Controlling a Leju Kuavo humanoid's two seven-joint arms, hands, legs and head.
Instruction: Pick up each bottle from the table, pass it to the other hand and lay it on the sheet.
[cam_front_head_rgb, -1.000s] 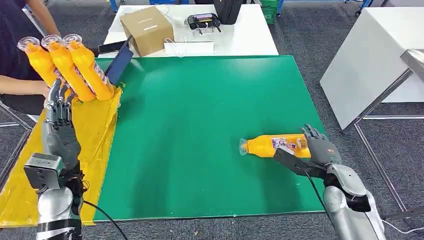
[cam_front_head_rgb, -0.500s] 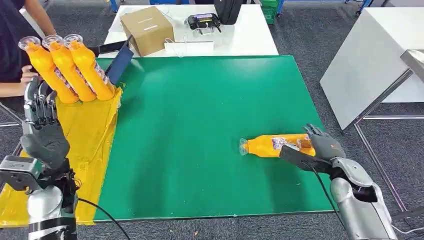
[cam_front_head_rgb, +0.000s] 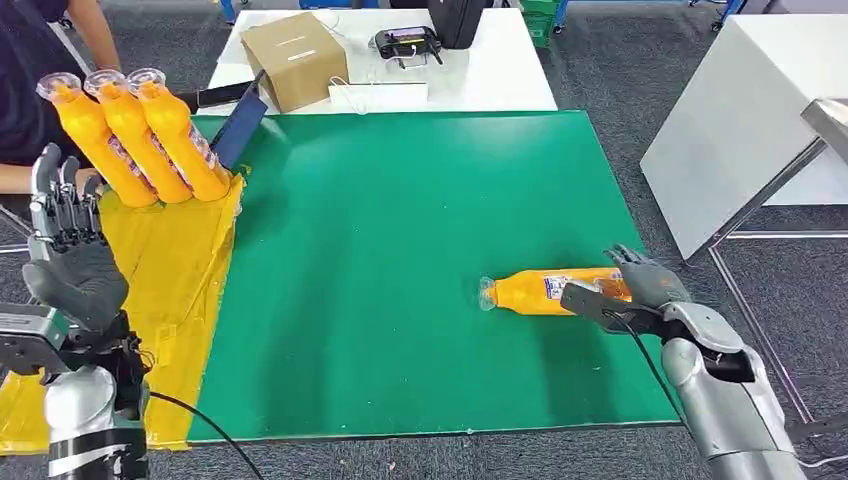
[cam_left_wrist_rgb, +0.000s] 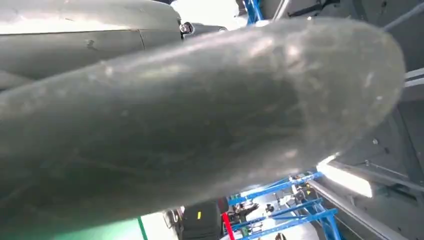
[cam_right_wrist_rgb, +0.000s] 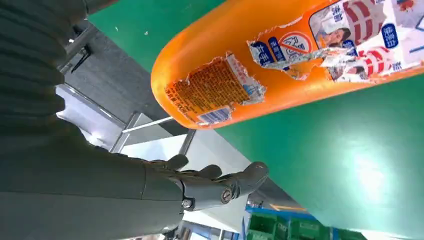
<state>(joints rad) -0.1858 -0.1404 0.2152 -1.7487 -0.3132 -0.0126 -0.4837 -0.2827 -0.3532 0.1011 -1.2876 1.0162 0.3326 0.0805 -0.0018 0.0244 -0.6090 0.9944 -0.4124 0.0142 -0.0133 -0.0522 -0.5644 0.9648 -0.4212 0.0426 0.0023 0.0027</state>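
An orange bottle (cam_front_head_rgb: 545, 290) with a torn label lies on its side on the green mat (cam_front_head_rgb: 400, 220), cap pointing left. My right hand (cam_front_head_rgb: 640, 290) is at its base end, with the wrist camera's dark mount in front of the bottle and the fingers (cam_right_wrist_rgb: 215, 185) spread behind it, clear of the bottle (cam_right_wrist_rgb: 280, 65). Three more orange bottles (cam_front_head_rgb: 135, 135) stand side by side at the far end of the yellow sheet (cam_front_head_rgb: 190, 270). My left hand (cam_front_head_rgb: 70, 265) is raised at the sheet's left edge, fingers straight up and apart, holding nothing. Its thumb (cam_left_wrist_rgb: 200, 125) shows blurred and close in the left wrist view.
A person (cam_front_head_rgb: 25, 70) in dark clothes stands at the far left behind the sheet. A dark tablet (cam_front_head_rgb: 238, 130) leans beside the three bottles. A cardboard box (cam_front_head_rgb: 293, 58) and devices sit on the white table behind. Another white table (cam_front_head_rgb: 740, 110) stands to the right.
My left hand has drawn back from the three bottles, moving left and toward me. My right hand has shifted slightly right along the lying bottle's base, still spread.
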